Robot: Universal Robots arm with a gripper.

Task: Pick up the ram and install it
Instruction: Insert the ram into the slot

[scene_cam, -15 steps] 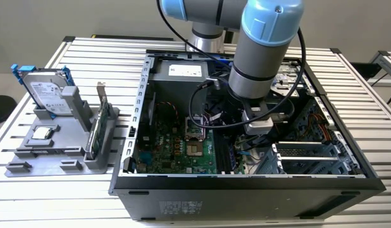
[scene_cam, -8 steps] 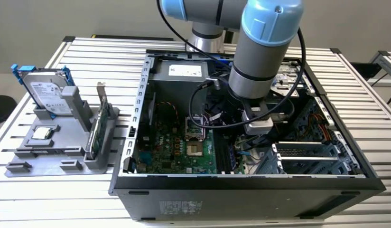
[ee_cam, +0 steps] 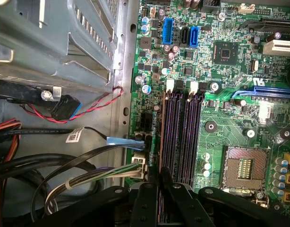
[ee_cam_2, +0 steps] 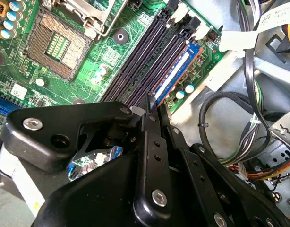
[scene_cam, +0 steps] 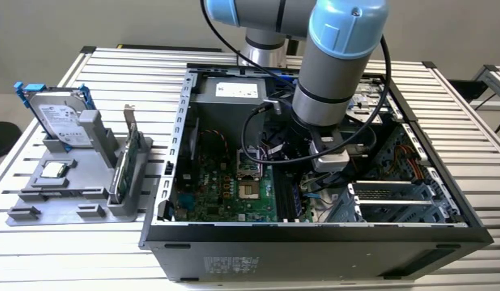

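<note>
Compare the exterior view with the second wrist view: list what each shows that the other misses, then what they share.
Exterior view, not second wrist view: the grey holder tray beside the computer case, carrying the silver hard drive and the green card, plus the robot arm reaching into the case.
Second wrist view, not exterior view: the grip itself, the gripper shut on the ram, which stands in the end memory slot.
Both: the green motherboard and its empty CPU socket.
</note>
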